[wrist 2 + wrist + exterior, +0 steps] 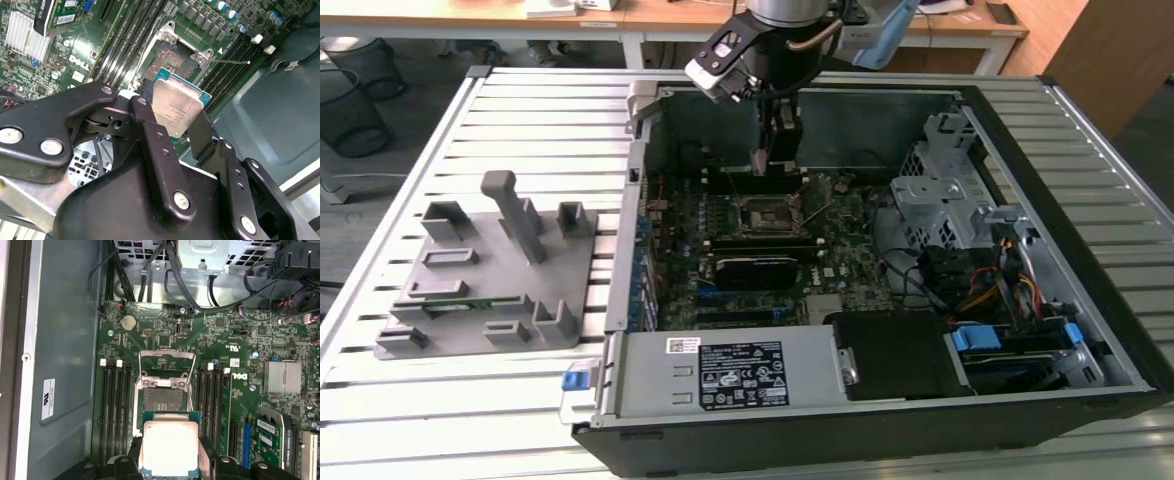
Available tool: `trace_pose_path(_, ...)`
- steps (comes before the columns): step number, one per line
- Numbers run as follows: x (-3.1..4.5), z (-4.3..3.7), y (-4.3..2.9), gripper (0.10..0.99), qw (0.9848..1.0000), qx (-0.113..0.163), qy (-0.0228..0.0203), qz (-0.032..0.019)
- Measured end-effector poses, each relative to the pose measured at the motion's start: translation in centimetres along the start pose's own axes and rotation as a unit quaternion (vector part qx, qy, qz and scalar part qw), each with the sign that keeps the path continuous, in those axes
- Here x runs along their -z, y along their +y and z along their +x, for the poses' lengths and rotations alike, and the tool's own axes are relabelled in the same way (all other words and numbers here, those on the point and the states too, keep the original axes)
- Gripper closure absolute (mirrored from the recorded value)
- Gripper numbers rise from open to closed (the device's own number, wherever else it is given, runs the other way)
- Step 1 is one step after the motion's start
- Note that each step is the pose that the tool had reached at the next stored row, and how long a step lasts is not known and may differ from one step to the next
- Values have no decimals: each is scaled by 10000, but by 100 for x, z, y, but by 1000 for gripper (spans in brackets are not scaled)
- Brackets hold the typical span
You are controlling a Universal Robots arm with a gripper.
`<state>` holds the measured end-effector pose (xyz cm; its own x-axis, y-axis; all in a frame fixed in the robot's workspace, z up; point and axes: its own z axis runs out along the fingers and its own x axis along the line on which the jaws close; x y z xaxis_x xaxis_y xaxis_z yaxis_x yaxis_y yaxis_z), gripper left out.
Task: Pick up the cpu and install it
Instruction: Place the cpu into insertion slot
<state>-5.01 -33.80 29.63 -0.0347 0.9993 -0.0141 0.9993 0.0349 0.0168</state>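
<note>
Plainly the carry step is in hand: the gripper point(176, 120) is clamped wide on the cpu point(177, 107), one finger point(150, 131) on each of two opposite edges, silver lid facing the camera in both wrist views. The chip hangs above the board point(220, 335), just short of the socket point(162, 402), not in it. The socket looks open and empty, its load frame point(166, 356) tipped up and its thin lever point(231, 61) swung out.

In the exterior view the arm stands in the upper middle of the frame, inside the open case point(1067, 250), tips over the socket point(767, 215); the grey tray point(494, 270) lies well apart at that view's left.

Seating, I judge, calls for the chip square to the socket, its corner mark matched, and set down level with no sideways push.

Part of the chip's edge sits behind the fingers, its notches and corner mark cannot be made out, and the gap between chip and socket cannot be judged
</note>
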Motion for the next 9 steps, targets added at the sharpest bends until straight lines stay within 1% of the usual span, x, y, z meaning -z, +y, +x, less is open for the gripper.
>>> trace_pose_path(9,-64,13,1,561,10000,-7,-1,1)
